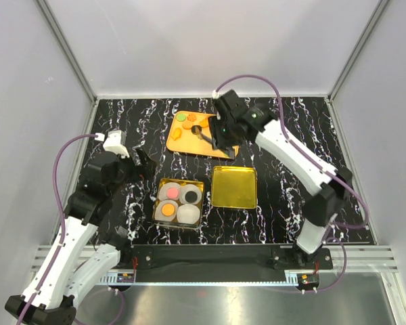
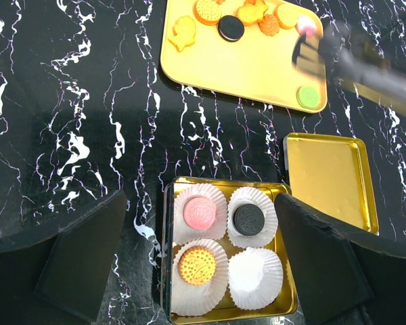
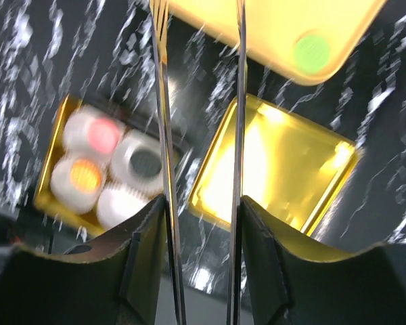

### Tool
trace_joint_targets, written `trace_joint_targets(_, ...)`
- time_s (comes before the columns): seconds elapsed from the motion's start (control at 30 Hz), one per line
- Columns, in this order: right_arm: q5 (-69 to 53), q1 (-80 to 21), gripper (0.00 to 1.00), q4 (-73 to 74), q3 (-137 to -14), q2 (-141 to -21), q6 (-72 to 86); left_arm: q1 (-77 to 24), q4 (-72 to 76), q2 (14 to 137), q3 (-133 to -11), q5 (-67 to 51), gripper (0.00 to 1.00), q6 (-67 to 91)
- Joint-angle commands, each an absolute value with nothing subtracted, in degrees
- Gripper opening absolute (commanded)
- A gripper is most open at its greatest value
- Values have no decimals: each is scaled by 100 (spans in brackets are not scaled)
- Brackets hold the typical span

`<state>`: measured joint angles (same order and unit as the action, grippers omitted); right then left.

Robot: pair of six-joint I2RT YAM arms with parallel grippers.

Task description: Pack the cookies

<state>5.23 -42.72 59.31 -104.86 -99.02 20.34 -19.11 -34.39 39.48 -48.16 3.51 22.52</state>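
Note:
Several cookies lie on a gold tray (image 1: 189,145) at the back: orange ones (image 1: 177,133), a black one (image 1: 197,129) and a green one (image 1: 181,116). The left wrist view shows the tray (image 2: 243,64) with a green cookie (image 2: 309,97) and a pink cookie (image 2: 306,27) at the blurred tongs' tips. The gold tin (image 1: 181,181) holds paper cups with a pink (image 2: 200,212), a black (image 2: 248,219) and an orange cookie (image 2: 197,265); one cup (image 2: 255,277) is empty. My right gripper (image 1: 221,139) is shut on metal tongs (image 3: 164,135) over the tray. My left gripper (image 1: 139,162) is open and empty.
The tin's gold lid (image 1: 234,187) lies open side up right of the tin, below the tray. It also shows in the left wrist view (image 2: 328,179) and the right wrist view (image 3: 271,162). The table is black marble (image 1: 291,135) with grey walls around it.

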Motion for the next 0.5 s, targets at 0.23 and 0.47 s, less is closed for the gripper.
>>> trace_joint_targets(0.23, 624, -3323, 53, 5932, -12795, -11978, 1530, -1881, -3182, 3955, -4825, 202, 99, 2285)
trace_joint_targets(0.47, 677, -3059, 55, 6354, -14027, -13042, 1398, -1881, -3182, 4008, -4825, 158, 99, 2285)
